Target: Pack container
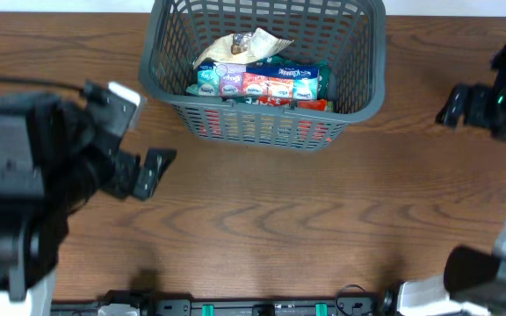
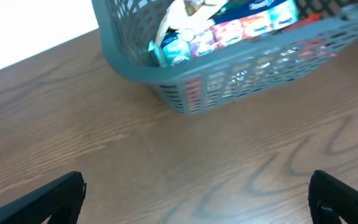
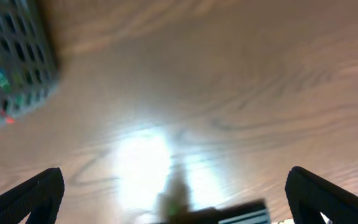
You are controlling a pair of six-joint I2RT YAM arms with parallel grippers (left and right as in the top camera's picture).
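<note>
The container, a dark grey slotted basket point(image 1: 358, 92), stands at the back middle of the wooden table. It holds several snack packets point(image 1: 266, 81) and a crumpled pale wrapper point(image 1: 244, 46). The left wrist view shows the basket point(image 2: 185, 93) ahead with the packets point(image 2: 241, 31) inside. The right wrist view shows a corner of it point(image 3: 11, 74) at upper left. My left gripper point(image 1: 152, 171) is open and empty, over bare wood in front and left of the basket. My right gripper point(image 1: 453, 105) is open and empty, to the right of the basket.
The wooden table point(image 1: 279, 219) spreads in front of the basket. A black rail with cables point(image 1: 253, 307) runs along the near edge. The arm bases stand at the lower left and lower right corners.
</note>
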